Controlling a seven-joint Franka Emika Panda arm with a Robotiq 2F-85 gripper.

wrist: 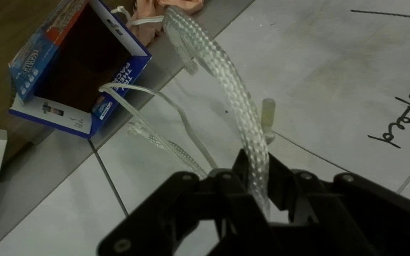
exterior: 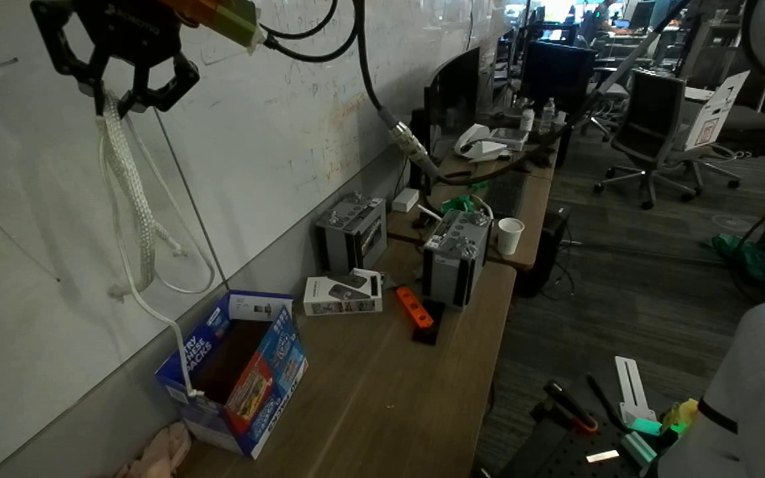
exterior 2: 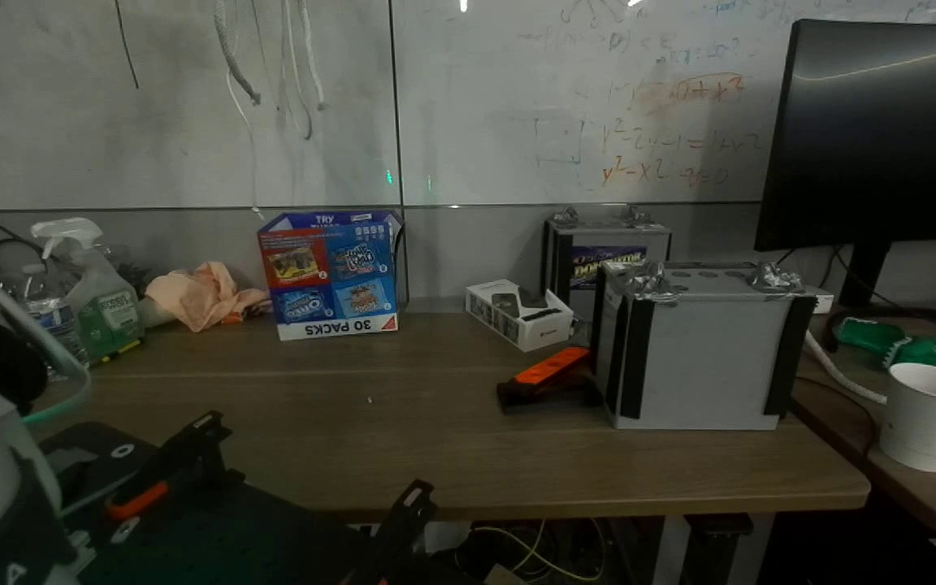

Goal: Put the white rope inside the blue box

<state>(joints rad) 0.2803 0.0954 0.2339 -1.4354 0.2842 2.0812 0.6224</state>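
The Robotiq gripper (exterior: 113,106) is high in front of the whiteboard (exterior: 276,133), well above the tabletop (exterior: 382,385). Its jaws are drawn nearly together, with the white rope (exterior: 137,192) pinched between them. The rope dangles limp: a thick braided length curves downward, and thinner strands fall in loose loops around it. In the wrist view the braid arches away from the jaws.

The blue snack box (exterior: 283,352) stands on the tabletop near the wall, open side up, its inside dark brown. Its white "30 PACKS" strip (exterior 2: 338,327) reads upside down in an exterior view. The braided part of the rope hangs higher than the box. The knotted end (exterior: 194,393) of one thin strand shows over the box's rim in an exterior view; whether it touches the cardboard, I cannot tell.

Next to the box lies a crumpled peach cloth (exterior 2: 200,296), and past it stands a spray bottle (exterior 2: 102,305) with a green label. On the box's other side are a white Insta360 ONE X2 box (exterior: 342,295), an orange bar (exterior: 414,307) with dark holes, and two grey boxes (exterior: 455,259) with black edges. A white paper cup (exterior 2: 933,418) stands beyond them.
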